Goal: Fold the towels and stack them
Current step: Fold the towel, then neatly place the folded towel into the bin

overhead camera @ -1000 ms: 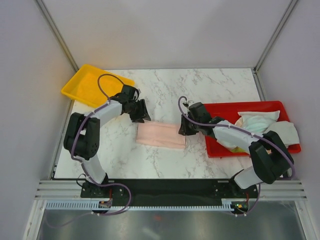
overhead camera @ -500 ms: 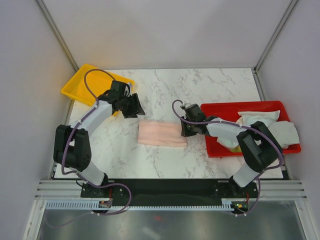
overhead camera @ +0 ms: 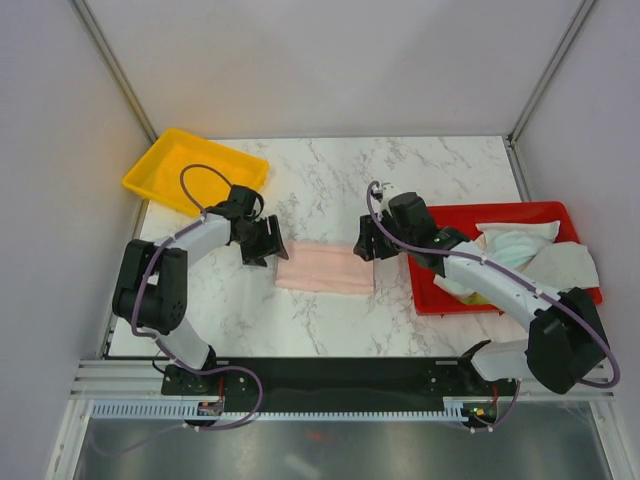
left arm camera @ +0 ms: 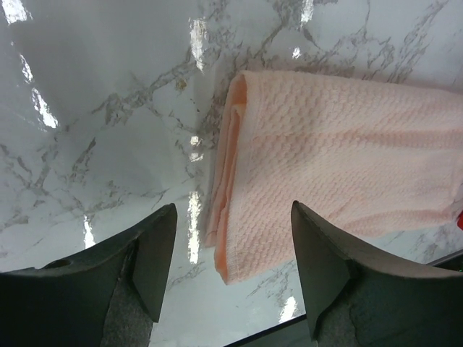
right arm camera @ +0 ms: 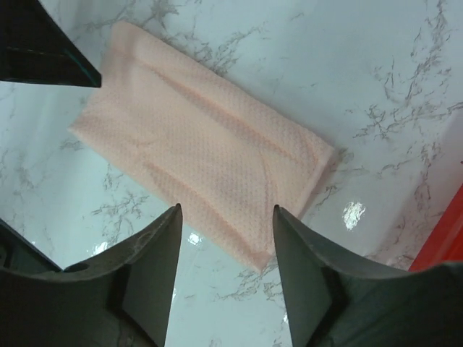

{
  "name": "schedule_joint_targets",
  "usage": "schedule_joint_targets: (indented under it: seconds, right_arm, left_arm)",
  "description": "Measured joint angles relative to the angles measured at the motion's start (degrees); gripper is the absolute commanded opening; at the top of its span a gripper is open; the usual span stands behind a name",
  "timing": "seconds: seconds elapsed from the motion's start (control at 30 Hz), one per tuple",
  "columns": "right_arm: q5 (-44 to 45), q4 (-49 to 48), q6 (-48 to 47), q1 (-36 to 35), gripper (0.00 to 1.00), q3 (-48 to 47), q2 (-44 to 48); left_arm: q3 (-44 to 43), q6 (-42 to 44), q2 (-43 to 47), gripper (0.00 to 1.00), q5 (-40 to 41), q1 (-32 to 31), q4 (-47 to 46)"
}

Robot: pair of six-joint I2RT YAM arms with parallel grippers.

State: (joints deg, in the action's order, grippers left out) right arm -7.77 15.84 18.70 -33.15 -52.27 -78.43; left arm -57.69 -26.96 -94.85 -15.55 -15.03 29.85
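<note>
Now both jaws are hovering released beside the folded pink towel (overhead camera: 323,267), perhaps risking snagging one layer and unfolding it.

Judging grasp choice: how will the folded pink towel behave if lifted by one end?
The pink towel probably flops, its soft layered edges likely falling open. It looks thin, so probably light. Pushed across the glossy marble table, it may bunch rather than slide whole.

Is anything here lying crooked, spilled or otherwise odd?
The pink towel lies folded flat, slightly tilted. In the red tray the other towels sit crumpled, one seemingly draping over its right rim. Nothing looks spilled or damaged.
</note>
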Motion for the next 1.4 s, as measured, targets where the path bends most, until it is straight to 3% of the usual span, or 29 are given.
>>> schedule_joint_targets:
  seconds: [0.4, 0.63, 0.73, 0.77, 0.93, 0.97, 1.2, 1.4]
  right_arm:
    - [0.3, 4.1, -1.2, 0.0, 0.67, -0.7, 5.1]
    - [0.3, 5.8, -2.3, 0.0, 0.66, -0.7, 6.4]
    - [0.3, 5.9, -2.6, 0.0, 0.66, -0.7, 6.7]
    - [0.3, 5.9, -2.6, 0.0, 0.66, -0.7, 6.8]
    - [0.3, 6.0, -2.7, 0.0, 0.66, -0.7, 6.9]
    - [0.3, 6.0, -2.7, 0.0, 0.66, -0.7, 6.9]
    - [0.6, 6.1, -2.7, 0.0, 0.66, -0.6, 7.6]
    - [1.0, 6.1, -2.6, 0.0, 0.66, 0.2, 10.3]
  left_arm:
    - [0.9, 0.9, -2.9, 0.71, -1.5, -2.4, -2.0]
    - [1.8, 0.9, -2.9, 0.61, -2.4, -2.5, -3.6]
    - [1.8, 0.9, -3.3, 0.54, -2.6, -2.5, -4.0]
    - [1.8, 0.9, -3.5, 0.44, -2.6, -2.5, -4.3]
    - [1.0, 0.6, -5.8, 0.15, -4.1, -3.3, -5.2]
    - [0.8, 0.6, -6.0, 0.05, -4.3, -3.5, -5.2]
    - [-1.6, 1.0, -6.3, 0.02, -3.0, -5.3, -1.8]
    - [-12.4, 5.1, -6.1, 0.02, 6.1, -5.4, 8.9]
